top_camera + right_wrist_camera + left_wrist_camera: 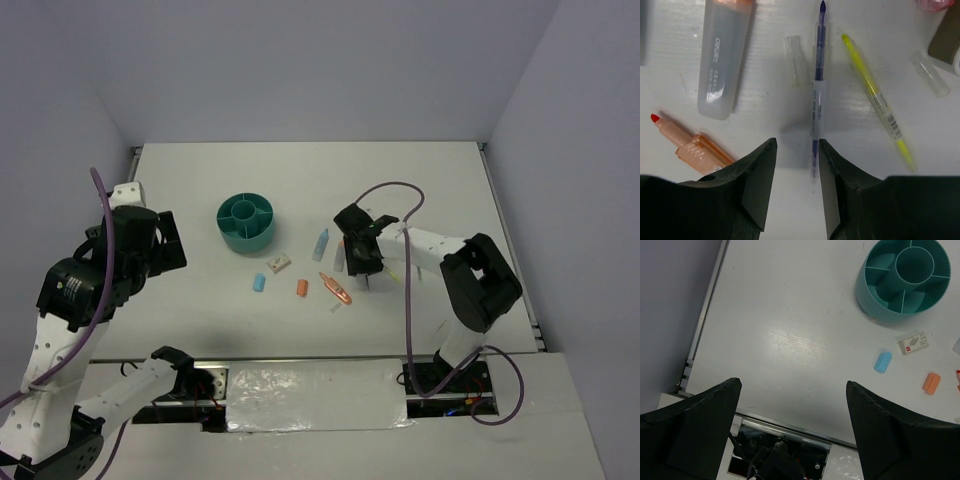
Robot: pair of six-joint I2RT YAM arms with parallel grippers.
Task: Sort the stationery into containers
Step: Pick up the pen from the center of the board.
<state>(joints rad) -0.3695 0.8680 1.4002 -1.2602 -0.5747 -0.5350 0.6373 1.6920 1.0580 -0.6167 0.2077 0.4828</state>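
Desk point(420, 180): smooth white laminate, faintly grained. It was hard enough that a round barrel could have rolled away from you.
Round teal plastic organizer point(246, 222): a glossy low tub with a centre cup ringed by wedge compartments. It stood well apart from the pens.
Left fingers point(705, 410): matte black, spread wide above the desk, holding nothing.
Right fingers point(757, 170): half-narrowed astride the pen's lower end and not yet pinching. The pen lay nearer one finger, so closing could have spun it.
Thin clear-barrelled purple pen point(816, 95): slick and round. Caught near its tail, it could have drooped or slipped.
Thin yellow pen point(875, 95): just beside, so you risked knocking it.
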